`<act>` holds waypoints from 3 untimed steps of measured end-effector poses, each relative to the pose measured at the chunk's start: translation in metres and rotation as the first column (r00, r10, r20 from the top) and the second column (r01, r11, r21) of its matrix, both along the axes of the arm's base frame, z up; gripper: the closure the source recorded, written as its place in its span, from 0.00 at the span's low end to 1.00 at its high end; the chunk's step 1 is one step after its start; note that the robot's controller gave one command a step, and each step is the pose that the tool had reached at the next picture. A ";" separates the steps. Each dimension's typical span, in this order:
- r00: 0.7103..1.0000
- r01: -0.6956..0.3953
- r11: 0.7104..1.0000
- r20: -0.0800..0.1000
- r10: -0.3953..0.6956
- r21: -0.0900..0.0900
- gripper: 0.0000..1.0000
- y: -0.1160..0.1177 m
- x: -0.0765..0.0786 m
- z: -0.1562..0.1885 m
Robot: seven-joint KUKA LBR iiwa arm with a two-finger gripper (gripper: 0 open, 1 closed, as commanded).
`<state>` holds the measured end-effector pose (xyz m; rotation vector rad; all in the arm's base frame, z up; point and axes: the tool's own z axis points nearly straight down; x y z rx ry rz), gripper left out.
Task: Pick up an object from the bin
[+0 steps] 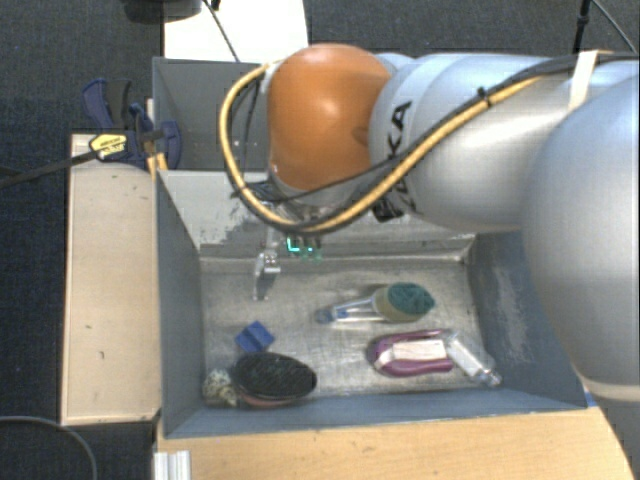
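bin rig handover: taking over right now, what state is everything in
The gripper hangs low over the upper left of the bin floor, with nothing seen in it.
Things, all lying on the floor: small blue block just below the gripper in the view, black round brush lower left, green-headed brush in the middle, purple case lower right.
Done: no pick yet.
Left: grasp one thing and lift it out.

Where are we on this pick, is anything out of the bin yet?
Done: the end effector is down inside the bin, near its back wall.
In hand: nothing that I can see; it hangs over bare floor, beyond the small blue block.
Left: the whole pick. The blue block, black round brush, green-headed brush and purple-and-white item all lie on the floor.
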<state>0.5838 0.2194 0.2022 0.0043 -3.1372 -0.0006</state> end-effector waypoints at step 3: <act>0.996 -0.085 0.996 0.011 0.085 0.002 1.00 0.011 -0.076 -0.130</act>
